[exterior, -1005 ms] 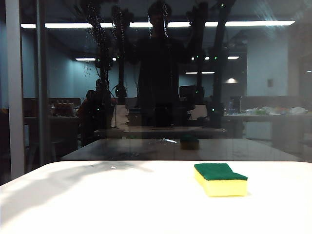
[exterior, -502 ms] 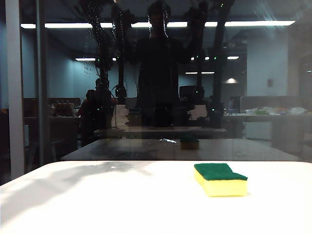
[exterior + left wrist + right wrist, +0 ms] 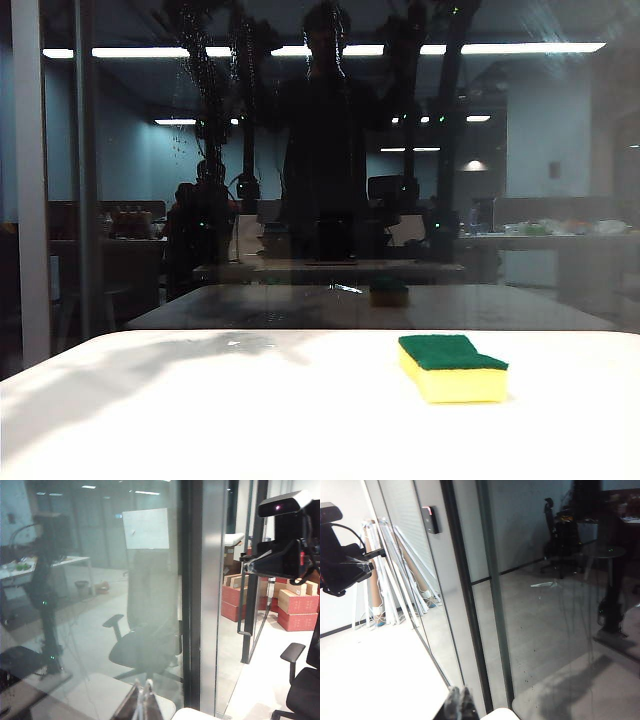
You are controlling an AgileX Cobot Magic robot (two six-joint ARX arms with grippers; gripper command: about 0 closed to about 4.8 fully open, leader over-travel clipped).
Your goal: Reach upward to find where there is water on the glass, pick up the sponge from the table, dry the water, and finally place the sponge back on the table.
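The yellow sponge (image 3: 452,368) with its green top lies flat on the white table (image 3: 200,410), right of the middle, with nothing touching it. Behind the table stands the dark glass (image 3: 540,180). Thin pale streaks and droplets of water (image 3: 205,90) run down its upper left part. Neither gripper shows directly in the exterior view; only dim mirrored arms appear high in the pane. In the left wrist view my left gripper (image 3: 143,694) is shut and empty, facing the glass (image 3: 100,605). My right gripper (image 3: 459,697) is shut and empty too, pointing along the glass (image 3: 550,630).
A grey vertical frame bar (image 3: 30,200) stands at the left of the pane, seen close up as the frame bar (image 3: 210,595) in the left wrist view. A dim mirror image of the sponge (image 3: 388,291) shows in the glass. Office chairs and boxes stand beyond the pane.
The mirrored arms high in the glass have turned slightly. The sponge has not moved.
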